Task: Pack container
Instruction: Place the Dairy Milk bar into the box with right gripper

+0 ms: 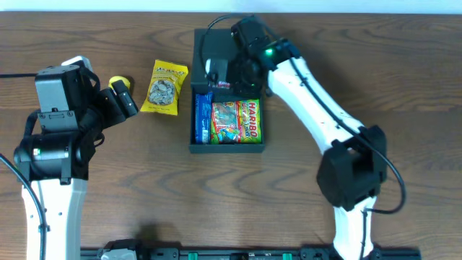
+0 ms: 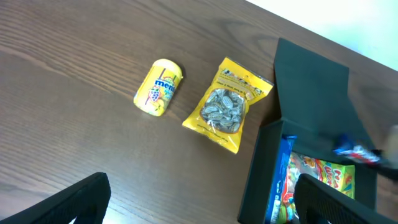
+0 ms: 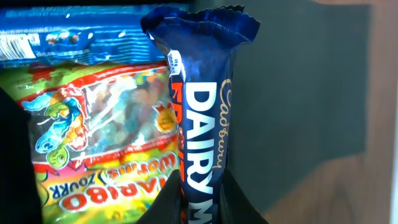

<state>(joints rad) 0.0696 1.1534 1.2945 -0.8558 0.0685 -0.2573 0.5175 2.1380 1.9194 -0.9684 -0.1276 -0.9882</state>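
The dark container [image 1: 193, 148] stands at the table's middle with its flap lid [image 1: 209, 45] open toward the back. Inside lie a Haribo gummy bag [image 1: 238, 121] and a blue packet [image 1: 203, 115]. My right gripper [image 1: 220, 72] is shut on a dark blue Dairy Milk bar [image 3: 199, 118] and holds it over the box's back edge, above the Haribo bag [image 3: 106, 137]. My left gripper [image 2: 199, 205] is open and empty, left of the box [image 2: 261, 168]. A yellow seed packet [image 1: 164, 88] and a yellow Mentos tub [image 1: 120, 83] lie on the table.
The seed packet [image 2: 228, 104] and Mentos tub [image 2: 159, 87] lie side by side left of the container. The table's far edge runs along the top. A dark rail [image 1: 238, 254] runs along the front edge.
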